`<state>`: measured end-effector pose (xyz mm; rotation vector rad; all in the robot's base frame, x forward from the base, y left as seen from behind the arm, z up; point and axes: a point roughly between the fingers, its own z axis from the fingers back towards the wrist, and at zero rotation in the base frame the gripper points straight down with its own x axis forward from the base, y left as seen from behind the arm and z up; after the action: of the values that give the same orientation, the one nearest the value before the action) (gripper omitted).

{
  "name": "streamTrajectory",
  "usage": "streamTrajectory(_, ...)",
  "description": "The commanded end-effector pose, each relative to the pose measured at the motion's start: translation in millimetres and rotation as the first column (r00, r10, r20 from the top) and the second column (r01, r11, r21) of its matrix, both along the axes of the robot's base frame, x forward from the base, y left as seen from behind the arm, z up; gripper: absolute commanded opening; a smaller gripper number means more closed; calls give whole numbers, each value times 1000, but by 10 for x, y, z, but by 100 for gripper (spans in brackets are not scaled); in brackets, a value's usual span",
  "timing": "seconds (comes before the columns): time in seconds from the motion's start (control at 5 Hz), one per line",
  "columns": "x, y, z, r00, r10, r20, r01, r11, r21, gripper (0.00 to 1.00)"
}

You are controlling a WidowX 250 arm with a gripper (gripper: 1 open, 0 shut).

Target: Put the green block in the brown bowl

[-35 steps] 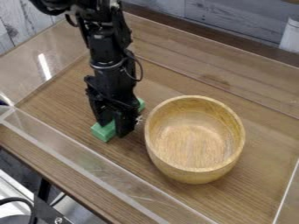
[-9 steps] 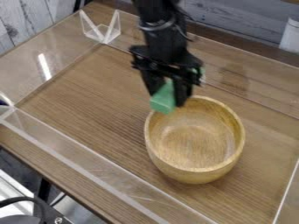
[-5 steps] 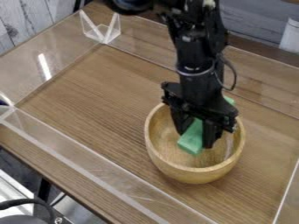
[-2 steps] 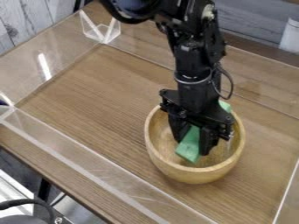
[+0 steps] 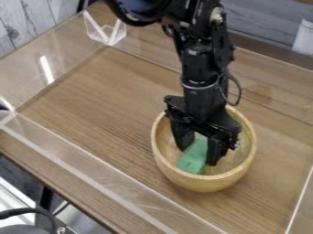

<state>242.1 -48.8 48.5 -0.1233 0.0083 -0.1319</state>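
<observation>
The brown bowl [image 5: 169, 173] stands on the wooden table right of the middle. My gripper [image 5: 202, 151] points straight down into it, its black fingers spread apart and open. The green block [image 5: 195, 164] lies tilted on the bowl's floor between and just below the fingertips, and the fingers no longer look clamped on it. The arm hides the back part of the bowl's inside.
The wooden tabletop [image 5: 86, 101] is fenced by low clear acrylic walls [image 5: 73, 155] along its front and left. A small clear acrylic stand [image 5: 108, 26] sits at the back left. A grey plank wall runs behind.
The gripper lowered the green block deeper into the bowl. Its fingers have spread and the block now rests on the bowl's floor.
</observation>
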Motion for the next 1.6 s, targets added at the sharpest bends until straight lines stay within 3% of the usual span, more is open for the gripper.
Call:
streamTrajectory(0.0, 101, 52, 224, 998, 16, 60, -16, 1000, -8, 100)
streamTrajectory(0.4, 105, 139, 505, 995, 40, 96, -38, 999, -20, 100)
streamTrajectory(0.8, 136, 304, 997, 982, 77, 175, -73, 997, -29, 100)
streamTrajectory(1.0, 204, 535, 1183, 974, 104, 202, -104, 995, -11, 100)
streamTrajectory(1.2, 331, 891, 1304, 963, 159, 218, -168, 986, 21, 100)
streamTrajectory(1.4, 328, 1271, 1369, 952, 201, 229, -215, 976, 38, 100)
